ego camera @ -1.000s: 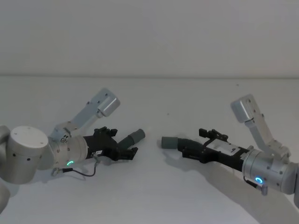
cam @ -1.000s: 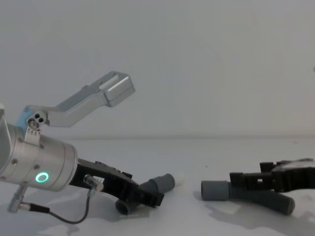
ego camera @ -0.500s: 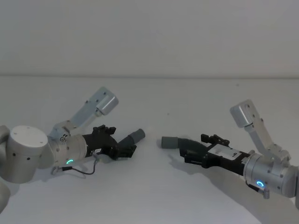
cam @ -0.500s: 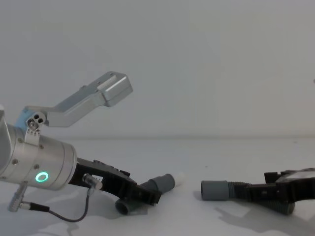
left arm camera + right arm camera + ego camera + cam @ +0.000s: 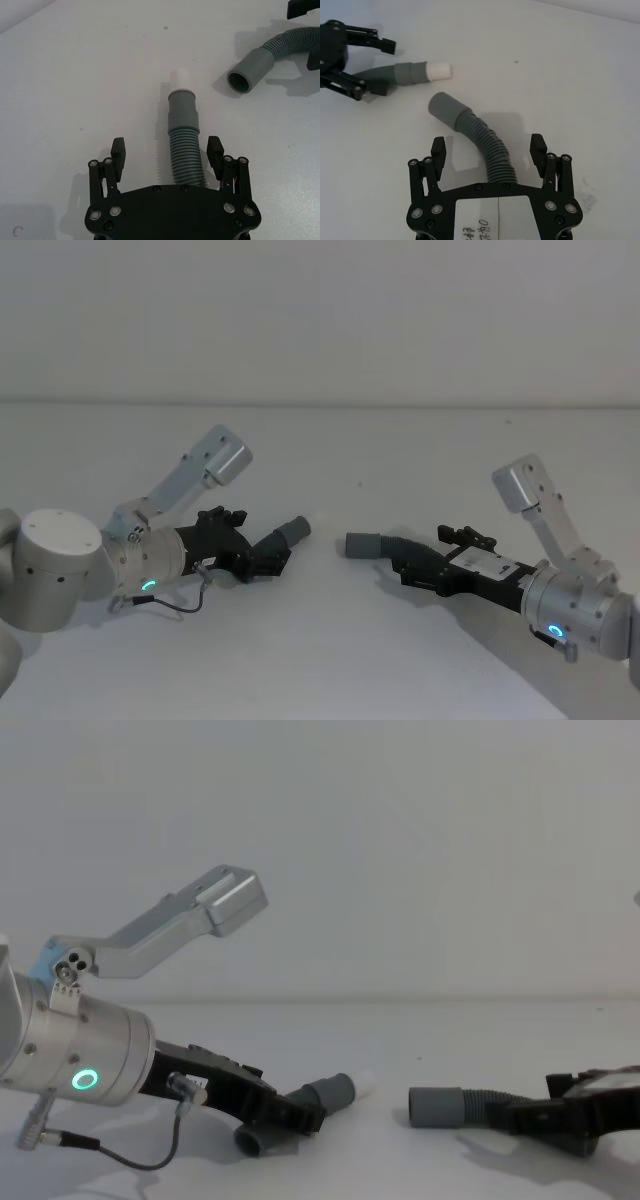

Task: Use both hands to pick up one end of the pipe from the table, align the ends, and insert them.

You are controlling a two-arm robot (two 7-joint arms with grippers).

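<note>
Left arm: the black plastic two-fingered left gripper [image 5: 166, 145] sits low over the plain white-grey surface [image 5: 320, 640] on the robot's left. Its jaws stand wide apart and hold nothing.
Left piece: the dark grey ribbed flexible left hose piece [image 5: 186, 155] looks to rest on the surface between those jaws. Its smooth lighter grey left cuff [image 5: 182, 107] reaches out past them toward the middle. A short white stub [image 5: 180, 79] pokes from its end.
Right arm: the matching black plastic right gripper [image 5: 488, 146] is low on the robot's right. Its jaws are also spread, with a gap on each side of the hose, gripping nothing.
Right piece: the dark grey ribbed, curved right hose piece [image 5: 480, 132] lies on the surface. It bends away to its smooth grey right cuff [image 5: 445, 111], whose hollow mouth faces the other piece.
Between the ends: the two cuffs are near each other mid-surface but apart, and they sit at an angle rather than head-on.
Step in hand: I'd call this the reach-in before the grasp, with both grippers placed astride the ribs and neither yet closed.
Next move: each pair of jaws should close on the ribs just behind its cuff, firmly enough that the hose cannot slip. Then both pieces need lifting and turning until stub and open mouth share one line, and pushing together.
Watch for: the hose flexes, so a grip far from the cuff may let the end droop off line.
</note>
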